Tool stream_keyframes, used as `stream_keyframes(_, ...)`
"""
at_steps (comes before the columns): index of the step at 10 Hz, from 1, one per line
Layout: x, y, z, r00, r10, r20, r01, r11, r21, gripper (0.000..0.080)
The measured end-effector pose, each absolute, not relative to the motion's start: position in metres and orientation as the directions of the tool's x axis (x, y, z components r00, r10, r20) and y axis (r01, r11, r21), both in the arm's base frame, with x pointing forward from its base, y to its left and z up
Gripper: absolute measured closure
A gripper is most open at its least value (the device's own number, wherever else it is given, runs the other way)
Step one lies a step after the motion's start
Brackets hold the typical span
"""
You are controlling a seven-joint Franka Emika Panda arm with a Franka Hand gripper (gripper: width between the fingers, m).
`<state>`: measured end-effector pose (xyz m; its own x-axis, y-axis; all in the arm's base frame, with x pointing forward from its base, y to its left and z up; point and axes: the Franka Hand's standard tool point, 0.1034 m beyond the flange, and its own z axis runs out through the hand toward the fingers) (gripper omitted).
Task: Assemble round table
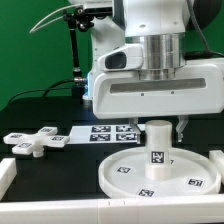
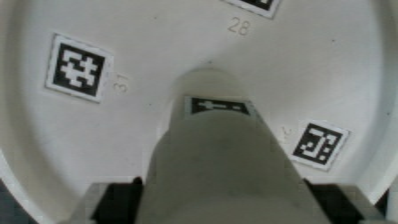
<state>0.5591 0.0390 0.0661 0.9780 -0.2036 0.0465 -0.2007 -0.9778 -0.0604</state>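
The large white round disc (image 1: 190,170) lies flat on the black table at the exterior view's right, with tags on its face. The short thick cylinder leg (image 1: 158,147) stands upright on the disc's middle. My gripper (image 1: 160,128) comes straight down over the leg's top. In the wrist view the leg (image 2: 214,150) runs between my black pads (image 2: 118,200), which press both its sides, with the disc (image 2: 107,140) beneath. The gripper (image 2: 217,202) is shut on the leg. The cross-shaped foot piece (image 1: 35,141) lies apart at the exterior view's left.
The marker board (image 1: 105,132) lies behind the disc. White border rails run along the front (image 1: 60,205) and the left (image 1: 5,170). A black cable and stand rise at the back left.
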Motion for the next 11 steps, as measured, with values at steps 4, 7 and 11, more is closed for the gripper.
stream_keyframes(4, 0.5598, 0.0370, 0.0659, 0.872, -0.488, 0.024, -0.484, -0.870, -0.099, 0.0382)
stream_keyframes(7, 0.5601, 0.0355, 0.0658, 0.804, -0.594, 0.006, -0.590, -0.800, -0.112, 0.0381)
stream_keyframes(11, 0.5632, 0.0311, 0.0673, 0.716, -0.698, -0.024, -0.693, -0.705, -0.152, 0.0208)
